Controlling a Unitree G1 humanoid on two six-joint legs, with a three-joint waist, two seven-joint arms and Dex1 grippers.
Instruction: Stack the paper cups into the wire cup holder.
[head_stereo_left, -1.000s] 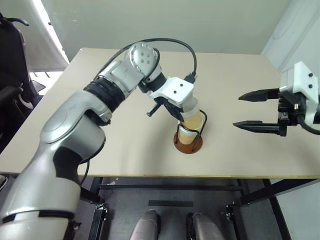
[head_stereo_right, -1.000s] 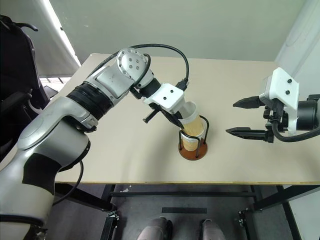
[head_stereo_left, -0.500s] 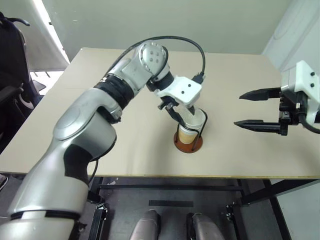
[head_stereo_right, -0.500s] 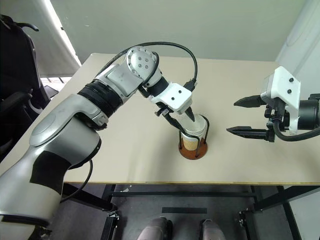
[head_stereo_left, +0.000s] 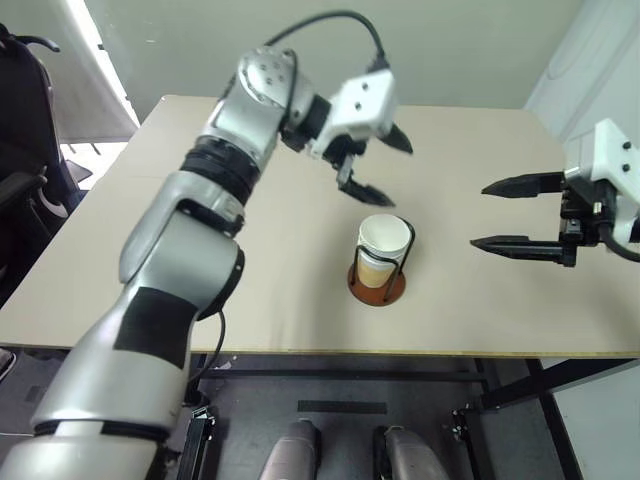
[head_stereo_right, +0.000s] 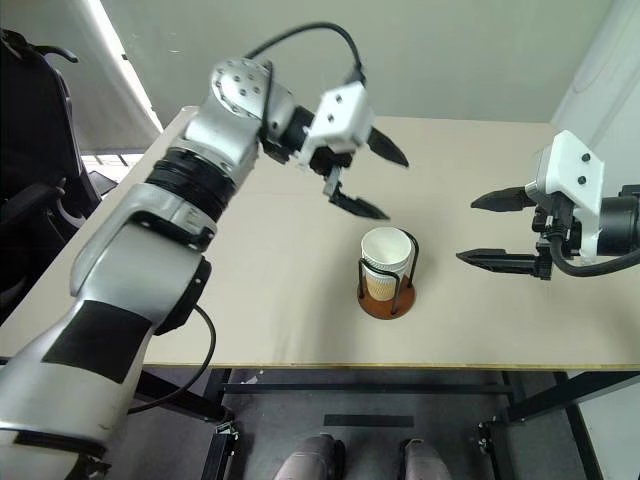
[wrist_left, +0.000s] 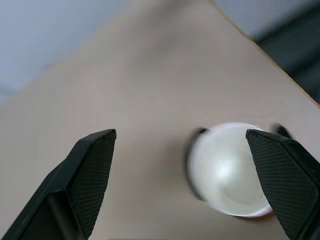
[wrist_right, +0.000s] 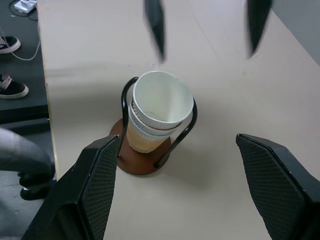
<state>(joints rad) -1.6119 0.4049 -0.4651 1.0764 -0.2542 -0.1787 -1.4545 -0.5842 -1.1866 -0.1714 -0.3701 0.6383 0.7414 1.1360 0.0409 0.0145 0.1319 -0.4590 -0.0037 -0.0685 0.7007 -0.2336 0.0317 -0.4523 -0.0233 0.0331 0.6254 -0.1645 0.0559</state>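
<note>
The left arm reaches up and across the table, its wrist bent so the left gripper hangs in the air above and behind the wire cup holder, pointing down toward the robot's right with its two black fingers spread wide and empty. The right arm comes in from the right edge, and the right gripper points toward the holder, well apart from it, fingers likewise wide and holding nothing. The paper cups sit nested inside the holder near the table's front edge, leaning a little between the wire loops. The head views give a single white mouth over a tan side, while the right wrist view shows the stack from the side, where I count three rolled rims, one holder, and two tips of the other gripper above
</note>
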